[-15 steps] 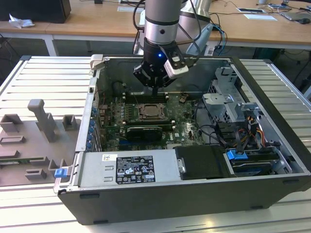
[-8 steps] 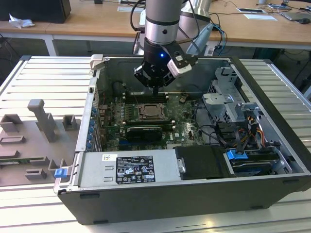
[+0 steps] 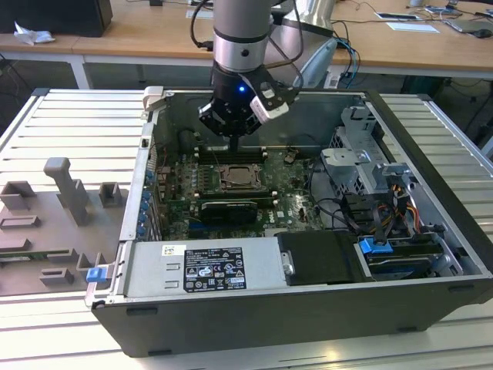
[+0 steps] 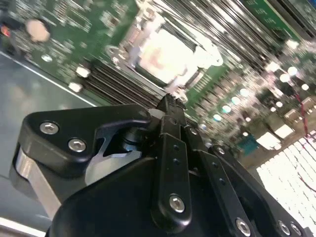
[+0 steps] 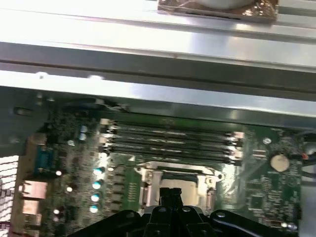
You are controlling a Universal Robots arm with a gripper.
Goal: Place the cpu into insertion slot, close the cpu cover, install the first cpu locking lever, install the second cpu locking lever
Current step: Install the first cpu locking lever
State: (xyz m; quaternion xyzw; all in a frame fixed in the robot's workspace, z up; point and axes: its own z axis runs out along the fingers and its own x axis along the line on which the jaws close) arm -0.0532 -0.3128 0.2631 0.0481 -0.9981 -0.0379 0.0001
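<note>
Inside the open computer case (image 3: 431,146), the gripper (image 3: 234,143) is seen hanging above the green motherboard (image 3: 293,202), over the row of long memory slots (image 3: 231,154) that borders the far edge of the insertion slot (image 3: 240,178) in the exterior view. Its fingers (image 4: 170,111) are pressed together at the tips, with nothing held between them, as is shown in both wrist views. The cpu (image 4: 163,54) is seen as a pale square seated in the insertion slot in the second wrist view, ringed by the silvery metal of the cpu cover (image 4: 205,57); whether the cover is fully latched, and how the locking levers stand, cannot be told. In the first wrist view the socket is framed by its bright metal rim, with the memory slots just beside one edge and a round coin cell (image 5: 279,162) well apart toward the board's margin. A long black expansion card (image 3: 227,210) lies just beside the socket's near edge in the exterior view. Open room above the board is bounded by the case wall behind the gripper, by the drive cage (image 3: 362,150) on the exterior view's right, and by the power supply (image 3: 200,270) along the near edge. A grey fixture tray (image 3: 54,223) rests on the ribbed surface (image 3: 77,123) at the exterior view's left, outside the case.
</note>
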